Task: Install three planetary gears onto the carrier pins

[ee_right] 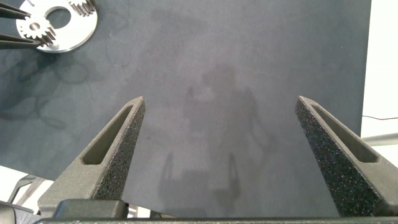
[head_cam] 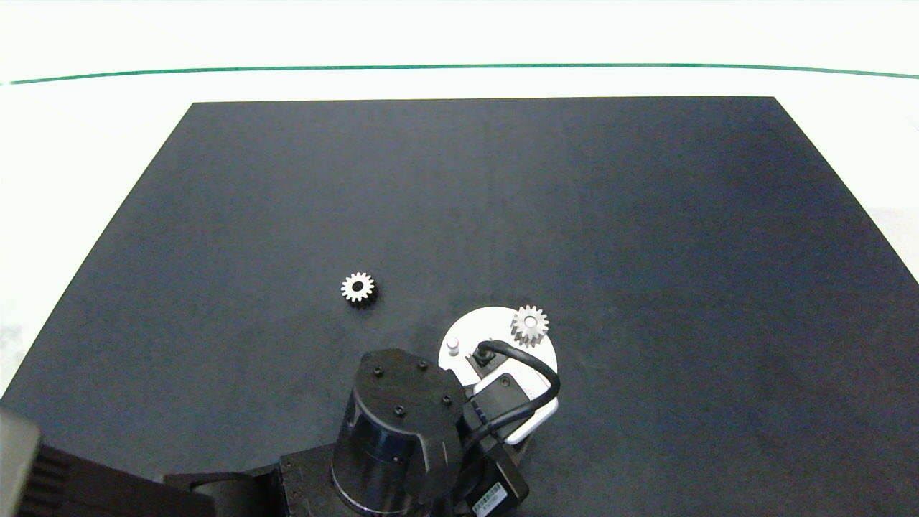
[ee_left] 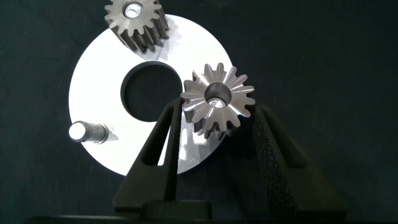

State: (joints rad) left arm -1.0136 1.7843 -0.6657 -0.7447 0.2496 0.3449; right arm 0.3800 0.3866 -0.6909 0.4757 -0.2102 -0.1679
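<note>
The white disc (ee_left: 99,81) lies on the black mat, and its carrier pins stand in a triangle. One planetary gear (ee_left: 135,22) sits on a pin at the disc's rim. A second gear (ee_left: 217,93) is at another pin, whose whitish tip shows in its bore, and my left gripper (ee_left: 217,113) is shut on its teeth from both sides. The third pin (ee_left: 84,132) is bare. In the head view my left arm (head_cam: 402,409) covers the near half of the disc (head_cam: 467,330). A third gear (head_cam: 357,289) lies loose on the mat to the disc's left. My right gripper (ee_right: 221,118) hangs open over bare mat.
The black mat (head_cam: 646,251) covers most of a white table (head_cam: 72,143). A green line (head_cam: 459,67) runs along the table's far side. The right arm does not show in the head view.
</note>
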